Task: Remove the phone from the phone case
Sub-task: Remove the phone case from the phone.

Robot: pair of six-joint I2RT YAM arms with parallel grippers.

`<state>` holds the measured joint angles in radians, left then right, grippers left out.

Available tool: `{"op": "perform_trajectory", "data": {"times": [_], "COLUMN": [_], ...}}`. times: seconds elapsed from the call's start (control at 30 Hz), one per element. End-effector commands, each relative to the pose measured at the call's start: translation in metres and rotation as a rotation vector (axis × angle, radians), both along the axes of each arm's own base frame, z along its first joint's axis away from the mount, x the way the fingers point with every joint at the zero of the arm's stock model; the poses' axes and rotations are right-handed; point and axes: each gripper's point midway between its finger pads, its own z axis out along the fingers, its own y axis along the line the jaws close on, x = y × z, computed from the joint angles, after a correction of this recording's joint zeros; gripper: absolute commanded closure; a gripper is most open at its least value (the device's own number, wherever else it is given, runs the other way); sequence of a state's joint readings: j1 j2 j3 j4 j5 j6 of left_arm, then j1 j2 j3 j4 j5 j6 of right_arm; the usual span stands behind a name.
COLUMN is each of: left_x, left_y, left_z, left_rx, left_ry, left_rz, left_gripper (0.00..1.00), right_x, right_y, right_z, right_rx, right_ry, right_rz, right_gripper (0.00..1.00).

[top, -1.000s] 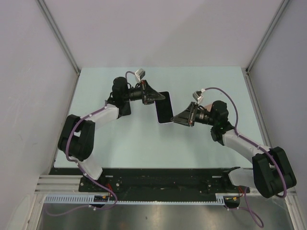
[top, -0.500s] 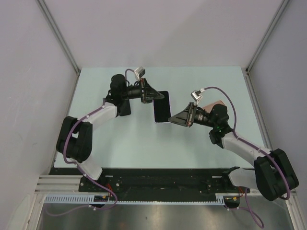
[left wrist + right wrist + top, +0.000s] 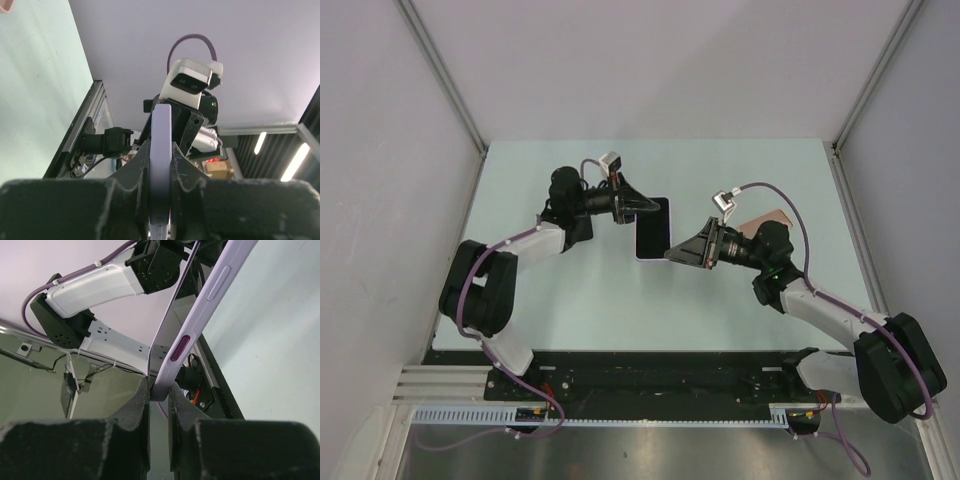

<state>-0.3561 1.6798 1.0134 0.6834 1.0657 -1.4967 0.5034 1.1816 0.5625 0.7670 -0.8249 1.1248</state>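
A black-screened phone (image 3: 653, 230) sits in a lilac case (image 3: 200, 315) and is held in the air between both arms over the middle of the table. My left gripper (image 3: 645, 206) is shut on its far top-left edge; the case's edge (image 3: 161, 165) runs up between the fingers (image 3: 187, 170) in the left wrist view. My right gripper (image 3: 672, 253) is shut on the near bottom-right corner, where the case rim (image 3: 159, 385) sits between the fingers (image 3: 140, 405). The phone is inside the case.
A pink-brown flat object (image 3: 767, 219) lies on the pale green table (image 3: 580, 290) behind the right wrist. Grey walls close the sides and back. The black rail (image 3: 660, 375) with the arm bases runs along the near edge.
Both grippers and the phone have shifted left and a little toward the near edge. The phone now stands more square to the camera. Both grips are unchanged.
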Motion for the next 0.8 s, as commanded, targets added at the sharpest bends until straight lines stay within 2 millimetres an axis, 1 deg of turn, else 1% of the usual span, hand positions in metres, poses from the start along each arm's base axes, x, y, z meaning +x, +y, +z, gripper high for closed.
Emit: {"op": "perform_trajectory", "data": {"times": [0.0,0.1,0.13,0.17,0.23,0.37,0.4,0.43,0.47,0.5,0.63,0.7,0.77], "left_x": [0.040,0.039,0.043,0.042,0.045,0.049,0.047,0.047,0.047,0.046,0.043,0.043,0.044], "left_y": [0.004,0.007,0.010,0.009,0.009,0.011,0.013,0.014,0.016,0.018,0.020,0.021,0.021], "left_z": [-0.034,-0.042,-0.036,-0.034,-0.036,-0.037,-0.042,-0.039,-0.041,-0.046,-0.044,-0.042,-0.039], "left_rx": [-0.017,-0.018,-0.054,-0.079,-0.077,-0.065,-0.064,-0.082,-0.093,-0.094,-0.125,-0.121,-0.107], "left_ry": [0.198,0.269,0.262,0.295,0.318,0.337,0.351,0.340,0.355,0.363,0.357,0.338,0.289], "left_rz": [0.240,0.280,0.316,0.319,0.329,0.357,0.367,0.381,0.395,0.400,0.401,0.410,0.419], "left_gripper": [1.00,1.00,1.00,1.00,1.00,1.00,1.00,1.00,1.00,1.00,1.00,1.00,1.00], "right_x": [-0.039,-0.031,-0.030,-0.027,-0.024,-0.007,-0.004,-0.002,0.001,0.004,0.010,0.014,0.020], "right_y": [0.008,0.009,0.010,0.011,0.013,0.017,0.018,0.019,0.019,0.020,0.020,0.018,0.014], "right_z": [0.071,0.065,0.063,0.059,0.053,0.033,0.027,0.024,0.019,0.012,-0.004,-0.013,-0.032], "right_rx": [0.157,0.145,0.141,0.134,0.122,0.062,0.048,0.039,0.025,0.012,-0.017,-0.044,-0.082], "right_ry": [-0.424,-0.409,-0.406,-0.399,-0.399,-0.350,-0.342,-0.340,-0.334,-0.315,-0.253,-0.193,-0.060], "right_rz": [0.128,0.109,0.109,0.112,0.108,0.065,0.063,0.061,0.056,0.051,0.016,0.006,0.004], "right_gripper": [1.00,1.00,1.00,1.00,1.00,1.00,1.00,1.00,1.00,1.00,1.00,1.00,1.00]}}
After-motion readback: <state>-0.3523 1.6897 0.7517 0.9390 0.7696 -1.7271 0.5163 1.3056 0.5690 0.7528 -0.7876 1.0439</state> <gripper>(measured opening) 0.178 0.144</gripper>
